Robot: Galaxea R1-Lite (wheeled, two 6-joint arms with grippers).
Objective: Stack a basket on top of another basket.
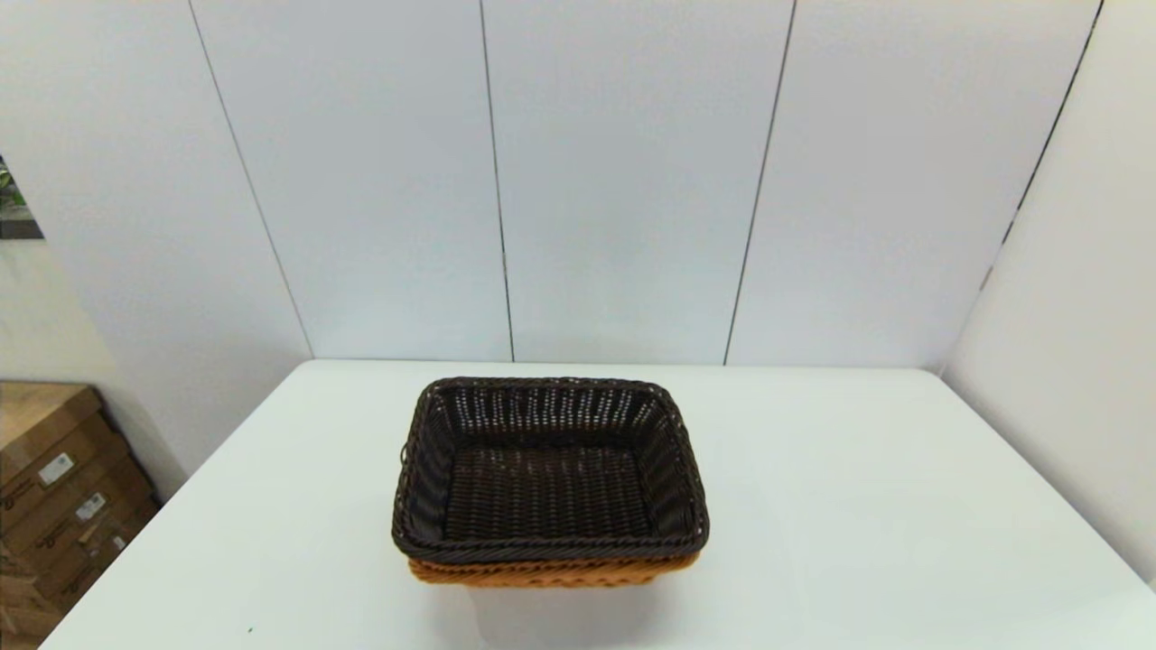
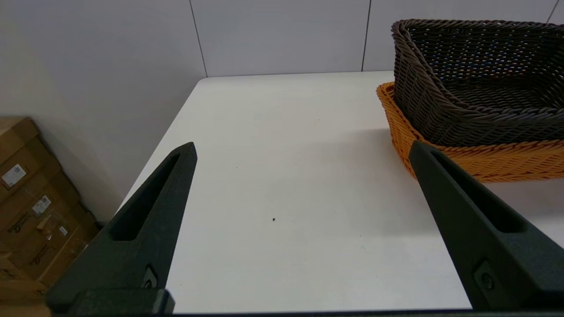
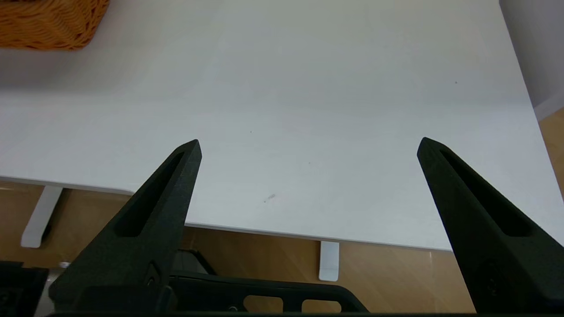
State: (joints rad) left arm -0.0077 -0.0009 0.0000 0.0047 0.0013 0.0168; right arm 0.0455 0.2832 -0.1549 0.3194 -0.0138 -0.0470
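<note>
Dk basket (image 1: 549, 469) in orange basket (image 1: 542, 572)

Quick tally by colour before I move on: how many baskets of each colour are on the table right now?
Dark brown basket: 1, nested in the orange one
Orange basket: 1, on the table
Total: 2 baskets
Left gripper and right gripper: both open, holding nothing.

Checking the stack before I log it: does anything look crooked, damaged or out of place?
Nothing stands out. The dark brown basket sits nested in the orange basket, upright on the white table. Both grippers are clear of the stack, left gripper and right gripper, jaws open and empty.
</note>
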